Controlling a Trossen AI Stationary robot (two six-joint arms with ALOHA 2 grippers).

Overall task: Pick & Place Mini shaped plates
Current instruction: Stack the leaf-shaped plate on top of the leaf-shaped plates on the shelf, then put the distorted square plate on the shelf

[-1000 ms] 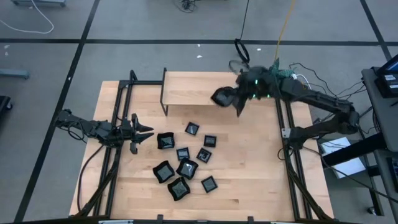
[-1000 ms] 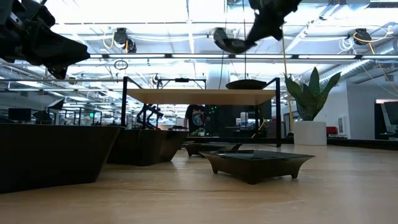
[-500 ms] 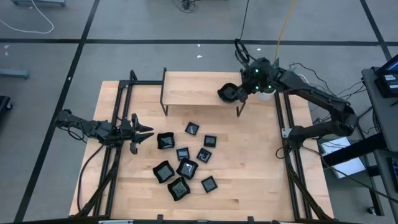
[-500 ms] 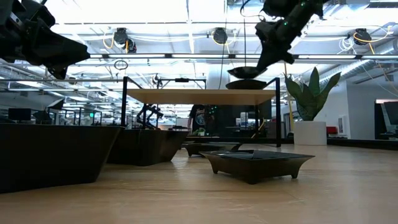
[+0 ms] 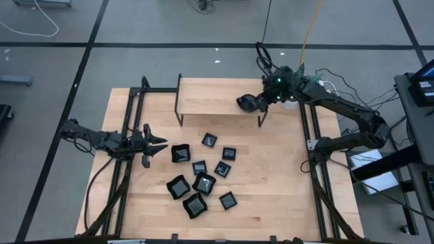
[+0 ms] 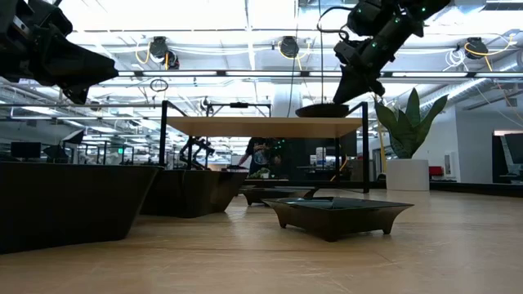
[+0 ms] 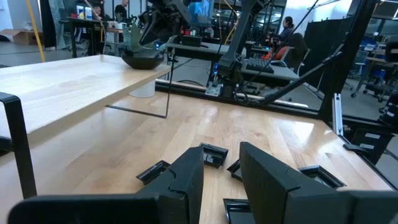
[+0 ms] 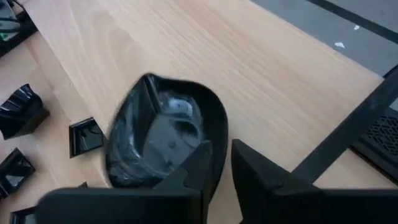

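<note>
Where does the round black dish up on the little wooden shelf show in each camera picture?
High view: dish at the shelf's right end, by the right gripper.
Low view: atop the shelf, right end.
Left wrist view: far off, on the shelf's corner.
Right wrist view: centre, just beyond the fingers.
Shared landmark: the shelf.

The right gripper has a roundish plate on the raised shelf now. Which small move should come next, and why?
Probably open the right gripper a little more and lift straight up. The roundish plate seems to sit flat on the raised shelf near its right end, and the fingers stand at its rim.
</note>
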